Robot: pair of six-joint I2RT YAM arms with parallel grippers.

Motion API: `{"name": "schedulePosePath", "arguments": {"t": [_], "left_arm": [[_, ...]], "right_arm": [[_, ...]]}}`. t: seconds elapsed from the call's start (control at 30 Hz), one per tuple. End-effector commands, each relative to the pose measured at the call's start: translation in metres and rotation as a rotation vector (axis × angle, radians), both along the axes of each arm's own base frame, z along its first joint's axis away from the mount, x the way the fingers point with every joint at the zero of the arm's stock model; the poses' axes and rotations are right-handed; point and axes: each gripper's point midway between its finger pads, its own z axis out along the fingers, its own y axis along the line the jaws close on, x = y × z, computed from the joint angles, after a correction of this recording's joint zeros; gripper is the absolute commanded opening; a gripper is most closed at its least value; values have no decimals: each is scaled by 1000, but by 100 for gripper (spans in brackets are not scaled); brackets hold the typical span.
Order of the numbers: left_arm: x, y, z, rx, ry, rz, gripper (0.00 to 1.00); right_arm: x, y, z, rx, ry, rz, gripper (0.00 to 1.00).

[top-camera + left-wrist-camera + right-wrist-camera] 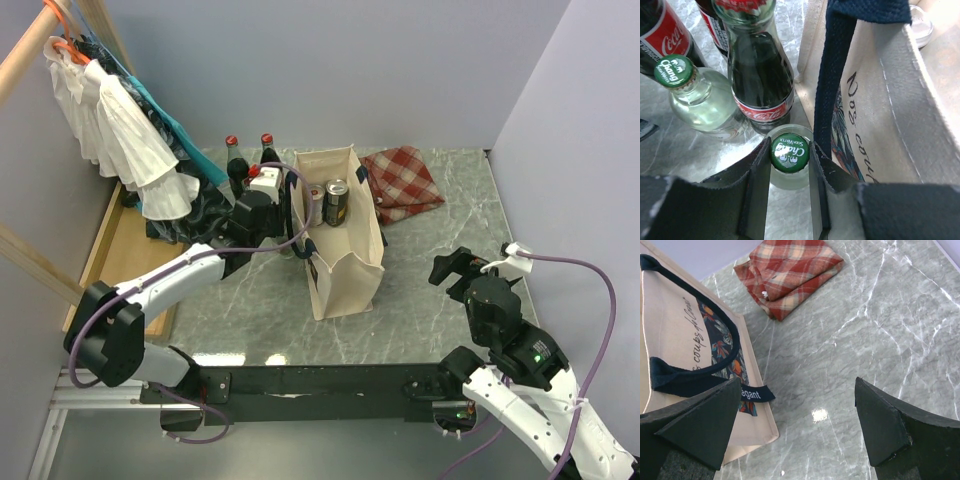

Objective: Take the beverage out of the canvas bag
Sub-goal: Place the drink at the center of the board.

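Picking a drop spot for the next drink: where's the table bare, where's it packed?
Bare: grey marble tabletop right of the cream canvas bag, between the red checked cloth and the near edge; the right gripper, jaws open, hangs over it. Packed: left of the bag, dark cola bottles plus the left gripper shut on a green-capped soda bottle.

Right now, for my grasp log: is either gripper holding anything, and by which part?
The left gripper clamps the soda water bottle at its green cap. The right gripper is open, holding nothing.
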Motion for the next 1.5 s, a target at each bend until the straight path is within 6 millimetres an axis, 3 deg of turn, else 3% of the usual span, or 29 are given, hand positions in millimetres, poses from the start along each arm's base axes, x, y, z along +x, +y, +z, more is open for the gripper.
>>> {"name": "schedulePosePath", "arguments": {"t": [0.0, 0.33, 0.43, 0.63, 1.47], "left_arm": [[23, -15, 68, -151, -209, 6, 1], [26, -15, 62, -127, -199, 21, 1], [25, -16, 62, -125, -198, 21, 13], [23, -14, 60, -113, -187, 34, 23], [23, -19, 52, -96, -161, 30, 40]], "right_arm": [[4, 0, 1, 7, -16, -21, 100], [5, 1, 0, -1, -9, -15, 100], [6, 2, -1, -4, -6, -14, 100], [6, 2, -1, -3, -5, -14, 100], [7, 4, -2, -10, 0, -6, 100]]}}
